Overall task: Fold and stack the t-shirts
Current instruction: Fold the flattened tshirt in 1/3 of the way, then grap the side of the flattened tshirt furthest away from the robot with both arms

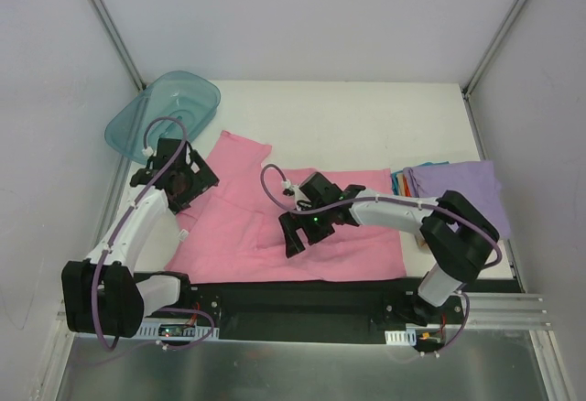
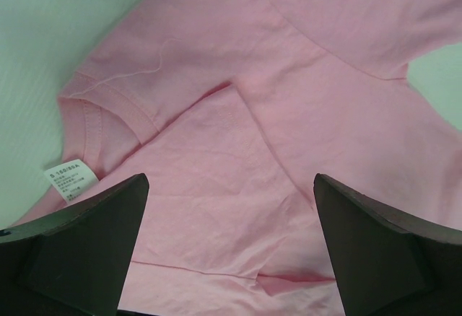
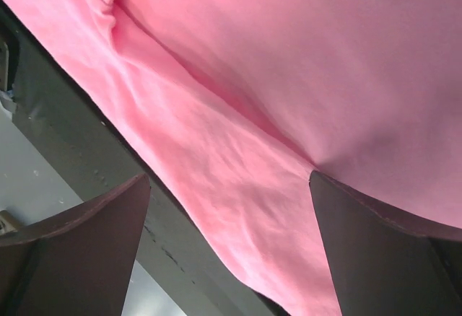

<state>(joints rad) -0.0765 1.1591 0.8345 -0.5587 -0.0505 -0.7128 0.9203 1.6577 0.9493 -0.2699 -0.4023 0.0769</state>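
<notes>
The pink t-shirt (image 1: pixel 275 222) lies partly folded and creased in the middle of the table. My left gripper (image 1: pixel 183 184) is open above its collar end, where the neckband and white neck label (image 2: pixel 71 178) show in the left wrist view. My right gripper (image 1: pixel 299 234) is open low over the shirt's near hem (image 3: pixel 238 208), at the table's front edge. A pile of folded shirts sits at the right: lavender (image 1: pixel 458 188) on top, with orange (image 1: pixel 399 184) and teal (image 1: pixel 430 165) edges showing beneath.
A translucent teal plastic tub (image 1: pixel 165 108) lies tilted at the far left corner. The black base rail (image 1: pixel 302 300) runs along the near edge and shows in the right wrist view (image 3: pixel 79 157). Grey walls enclose the table.
</notes>
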